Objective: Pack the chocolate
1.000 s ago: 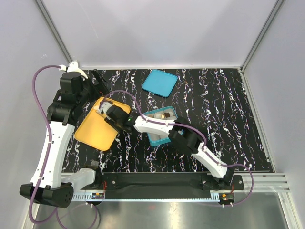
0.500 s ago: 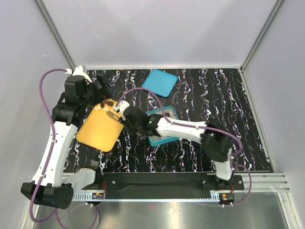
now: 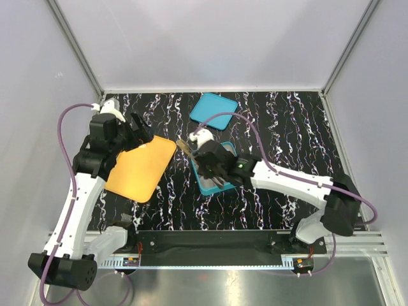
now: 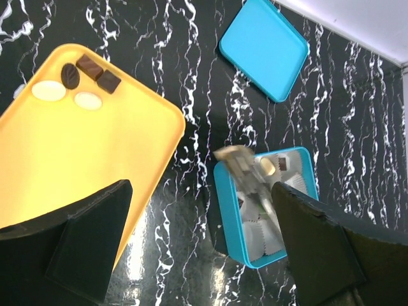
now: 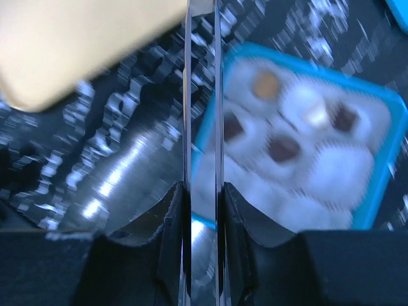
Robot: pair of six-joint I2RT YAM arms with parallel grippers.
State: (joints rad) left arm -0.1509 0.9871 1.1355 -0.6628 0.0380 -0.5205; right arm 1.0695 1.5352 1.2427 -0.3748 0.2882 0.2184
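Observation:
Chocolate pieces (image 4: pixel 70 80), dark and pale, lie at the far corner of the yellow tray (image 4: pixel 83 153). Other chocolate pieces (image 5: pixel 284 150) sit in paper cups in the blue box (image 5: pixel 376 185). My right gripper (image 5: pixel 203 191) is shut on metal tongs (image 5: pixel 203 95) and hangs over the box's left side (image 3: pixel 197 175). The tongs (image 4: pixel 245 172) point to the far left; their tip looks tan and blurred, and I cannot tell if it holds a piece. My left gripper (image 4: pixel 201 188) is open and empty, above the far edge of the yellow tray.
The blue lid (image 3: pixel 213 110) lies flat at the back middle of the black marbled table. The yellow tray (image 3: pixel 137 169) lies left of the box. Several paper cups (image 4: pixel 258 233) in the box's near half hold nothing.
My right gripper has swung with the tongs from over the yellow tray rightward to over the blue box. My left gripper has come down slightly.

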